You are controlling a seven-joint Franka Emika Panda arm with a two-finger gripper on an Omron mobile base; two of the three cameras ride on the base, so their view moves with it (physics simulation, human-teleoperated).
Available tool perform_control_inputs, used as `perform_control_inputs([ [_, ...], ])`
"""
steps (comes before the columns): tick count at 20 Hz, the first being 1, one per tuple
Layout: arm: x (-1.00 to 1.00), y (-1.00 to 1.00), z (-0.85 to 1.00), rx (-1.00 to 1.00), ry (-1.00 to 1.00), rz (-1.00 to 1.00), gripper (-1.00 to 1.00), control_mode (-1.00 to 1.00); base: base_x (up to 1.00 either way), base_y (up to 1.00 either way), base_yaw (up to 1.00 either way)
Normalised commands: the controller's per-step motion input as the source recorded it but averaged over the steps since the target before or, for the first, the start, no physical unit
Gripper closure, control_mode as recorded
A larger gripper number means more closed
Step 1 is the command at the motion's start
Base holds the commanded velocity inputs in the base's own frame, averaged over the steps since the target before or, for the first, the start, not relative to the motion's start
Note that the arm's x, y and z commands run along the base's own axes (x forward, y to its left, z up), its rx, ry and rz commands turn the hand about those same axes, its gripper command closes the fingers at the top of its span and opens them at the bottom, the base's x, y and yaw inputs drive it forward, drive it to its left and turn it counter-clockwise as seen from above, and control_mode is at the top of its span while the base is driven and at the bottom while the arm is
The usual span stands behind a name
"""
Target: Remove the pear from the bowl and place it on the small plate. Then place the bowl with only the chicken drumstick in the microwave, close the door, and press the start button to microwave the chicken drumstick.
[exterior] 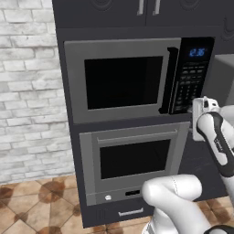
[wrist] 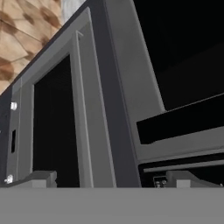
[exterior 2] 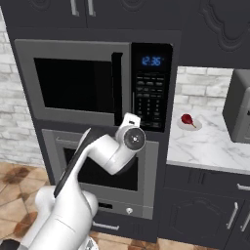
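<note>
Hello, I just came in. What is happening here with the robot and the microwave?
The white robot arm is raised in front of the built-in microwave, above the oven. The microwave door is shut and the clock is lit. The end effector is open, holds nothing, and sits close to the lower corner of the microwave near the control panel. On the counter to the right, a small plate carries a red item.

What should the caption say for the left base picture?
Robot arm reaches toward the shut microwave, above the oven.
</note>
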Motion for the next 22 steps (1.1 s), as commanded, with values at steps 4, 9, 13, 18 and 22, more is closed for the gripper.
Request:
perform_control_inputs([
  [4, 0.28, -0.08, -0.16, 0.0, 0.0, 0.0, -1.0, -1.0, 0.0, 0.0, 0.0],
  [9, 0.22, -0.17, -0.06, 0.01, 0.0, 0.0, -1.0, -1.0, 0.0, 0.0, 0.0],
  [13, 0.34, -0.06, -0.12, 0.02, 0.0, 0.0, -1.0, -1.0, 0.0, 0.0, 0.0],
  [18, 0.38, 0.0, -0.18, 0.0, 0.0, 0.0, -1.0, -1.0, 0.0, 0.0, 0.0],
  [22, 0.37, 0.0, -0.15, 0.0, 0.0, 0.0, -1.0, -1.0, 0.0, 0.0, 0.0],
])
